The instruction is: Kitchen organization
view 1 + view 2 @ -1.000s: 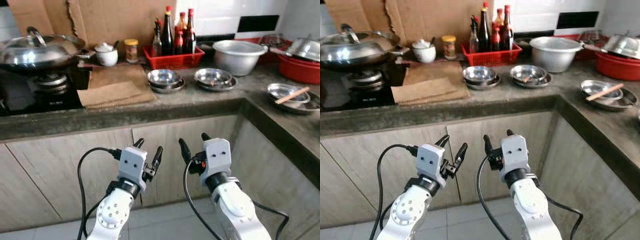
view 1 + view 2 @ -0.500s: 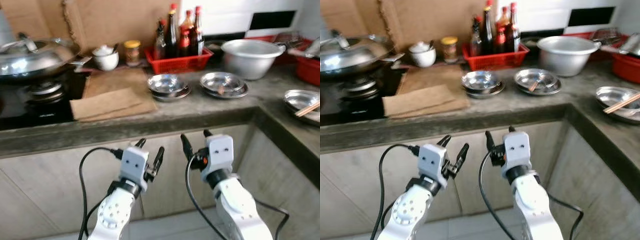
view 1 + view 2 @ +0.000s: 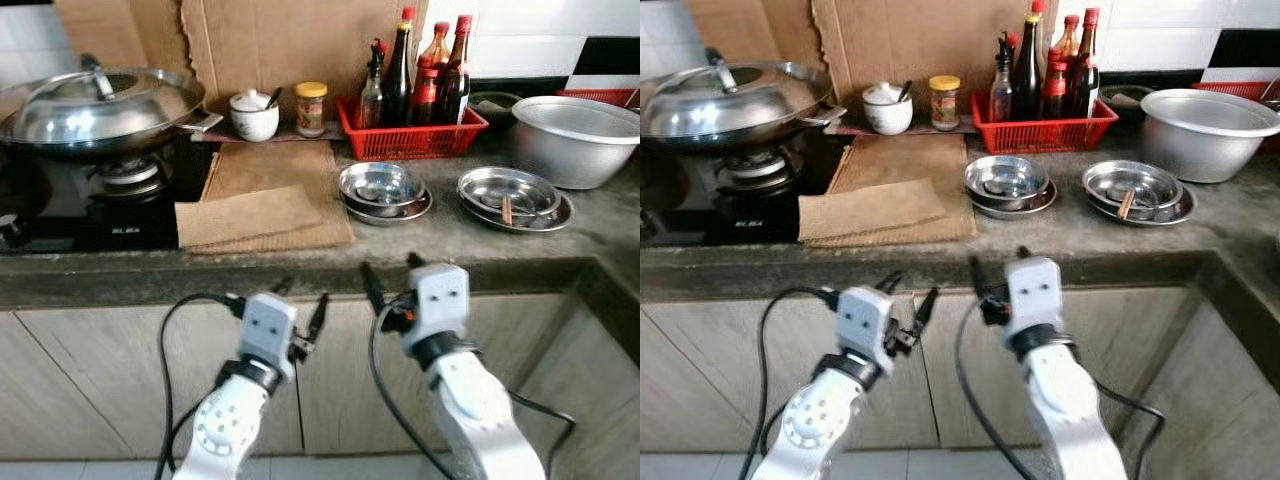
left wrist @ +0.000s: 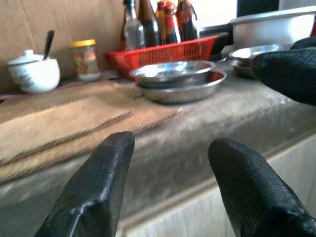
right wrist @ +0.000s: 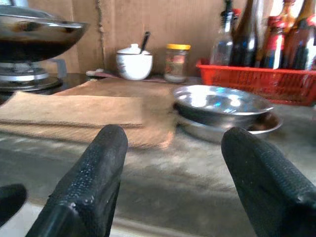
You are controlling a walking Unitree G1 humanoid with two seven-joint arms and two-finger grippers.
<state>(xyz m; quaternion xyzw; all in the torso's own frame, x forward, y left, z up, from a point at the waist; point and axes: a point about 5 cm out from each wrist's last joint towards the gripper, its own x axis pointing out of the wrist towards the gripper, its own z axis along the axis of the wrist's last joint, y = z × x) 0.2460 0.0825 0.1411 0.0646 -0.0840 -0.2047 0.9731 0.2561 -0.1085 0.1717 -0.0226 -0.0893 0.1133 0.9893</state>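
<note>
Both grippers hang at the front edge of the stone counter, a little above its top, holding nothing: the left gripper at 7 o'clock, the right gripper just beside it at 5 o'clock, each with its black fingers spread apart. On the counter at 12 o'clock sit stacked steel bowls, with folded brown cardboard at 11 o'clock, a red basket of bottles behind, and a lidded wok at 10 o'clock.

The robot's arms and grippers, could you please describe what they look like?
Both arms are silver-white with round joints. The left gripper and the right gripper each have a pale boxy housing with two small dark dots and two long, textured black fingers. A black cable loops beside each arm.
</note>
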